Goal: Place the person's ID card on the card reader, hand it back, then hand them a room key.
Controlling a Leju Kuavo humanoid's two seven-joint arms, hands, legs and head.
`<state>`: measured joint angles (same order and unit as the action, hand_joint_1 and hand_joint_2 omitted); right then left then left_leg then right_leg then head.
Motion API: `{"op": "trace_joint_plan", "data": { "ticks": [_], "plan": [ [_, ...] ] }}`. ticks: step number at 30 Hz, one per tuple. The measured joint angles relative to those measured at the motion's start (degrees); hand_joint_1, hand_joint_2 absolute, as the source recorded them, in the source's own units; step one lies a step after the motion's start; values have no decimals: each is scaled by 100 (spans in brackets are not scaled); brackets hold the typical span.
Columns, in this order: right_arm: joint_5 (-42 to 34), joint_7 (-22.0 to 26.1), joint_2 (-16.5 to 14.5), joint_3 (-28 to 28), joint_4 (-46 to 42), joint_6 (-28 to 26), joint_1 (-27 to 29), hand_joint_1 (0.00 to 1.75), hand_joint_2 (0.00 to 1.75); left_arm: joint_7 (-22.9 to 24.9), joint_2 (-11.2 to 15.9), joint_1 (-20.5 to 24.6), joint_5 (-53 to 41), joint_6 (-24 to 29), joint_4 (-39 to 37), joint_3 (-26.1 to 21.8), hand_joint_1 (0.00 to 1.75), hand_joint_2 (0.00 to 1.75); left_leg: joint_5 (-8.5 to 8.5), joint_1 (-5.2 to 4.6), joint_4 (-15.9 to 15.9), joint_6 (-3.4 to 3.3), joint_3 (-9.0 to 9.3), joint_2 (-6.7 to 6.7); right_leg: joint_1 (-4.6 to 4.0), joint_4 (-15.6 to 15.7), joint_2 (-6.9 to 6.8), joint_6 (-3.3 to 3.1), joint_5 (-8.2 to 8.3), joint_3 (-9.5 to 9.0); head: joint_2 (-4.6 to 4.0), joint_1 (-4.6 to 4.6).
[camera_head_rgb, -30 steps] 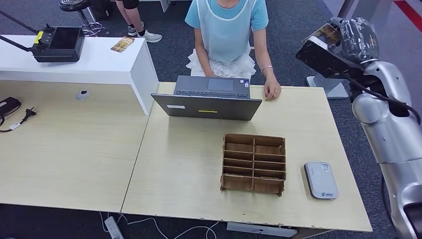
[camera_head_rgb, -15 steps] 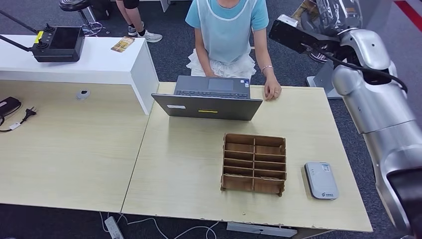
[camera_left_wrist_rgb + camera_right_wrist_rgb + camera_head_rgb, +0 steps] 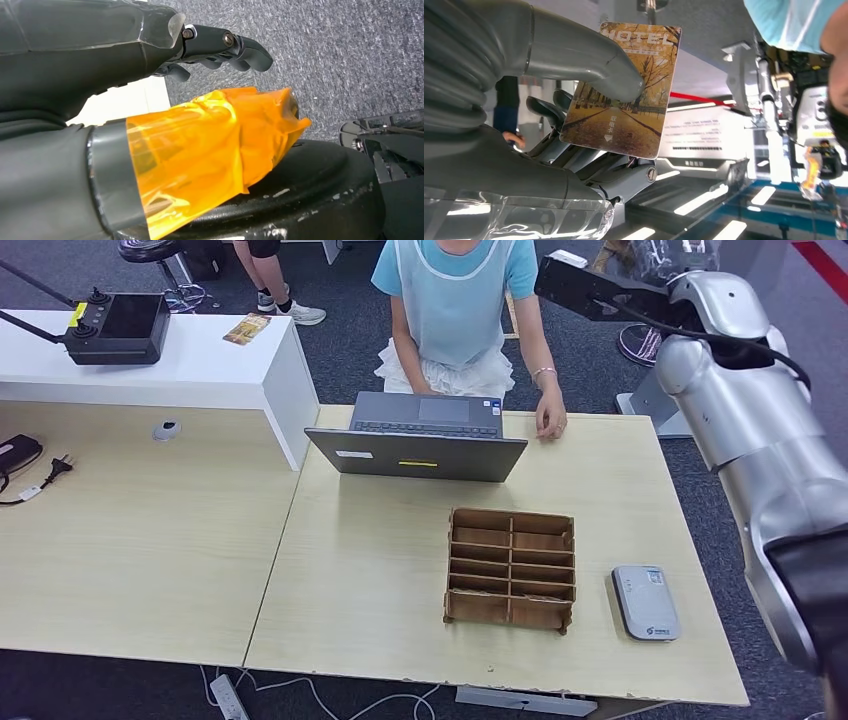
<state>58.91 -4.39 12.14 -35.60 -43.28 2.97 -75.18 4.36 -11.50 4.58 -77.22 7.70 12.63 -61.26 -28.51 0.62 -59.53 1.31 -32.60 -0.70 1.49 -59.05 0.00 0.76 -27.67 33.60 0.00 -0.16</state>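
Hotel room key (image 3: pixel 624 95) pinched between thumb and fingers of right hand (image 3: pixel 574 130), raised beyond laptop (image 3: pixel 420 445), near seated person (image 3: pixel 455 300). Card reader (image 3: pixel 645 602) bare, near laptop on tabletop (image 3: pixel 380 580); likely final handover stage. Left hand (image 3: pixel 150 55) holds nothing, fingers loosely apart. Count: one key, one reader, one laptop, one wooden organiser (image 3: pixel 510 568).

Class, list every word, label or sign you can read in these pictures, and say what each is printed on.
"HOTEL": top edge of the room key card that the right hand holds.
Small characters mid-card: too small to read.
Card reader logo: too small.
Laptop stickers: unreadable.
Background wall signs: blurred.
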Motion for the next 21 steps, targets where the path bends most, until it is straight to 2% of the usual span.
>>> {"op": "trace_joint_plan", "data": {
  "ticks": [10,21],
  "plan": [
    [171,-214,-84,-3,909,-14,-81,175,175,-14,-31,-1,44,-3,0,4,0,0,0,0,-6,0,-1,1,0,0,1,7,5,0,0,1],
    [243,-265,-154,-3,1192,-17,-112,175,175,-14,-36,0,62,-11,0,4,0,0,0,0,-7,0,0,2,0,0,3,8,5,0,0,-1]
  ]
}}
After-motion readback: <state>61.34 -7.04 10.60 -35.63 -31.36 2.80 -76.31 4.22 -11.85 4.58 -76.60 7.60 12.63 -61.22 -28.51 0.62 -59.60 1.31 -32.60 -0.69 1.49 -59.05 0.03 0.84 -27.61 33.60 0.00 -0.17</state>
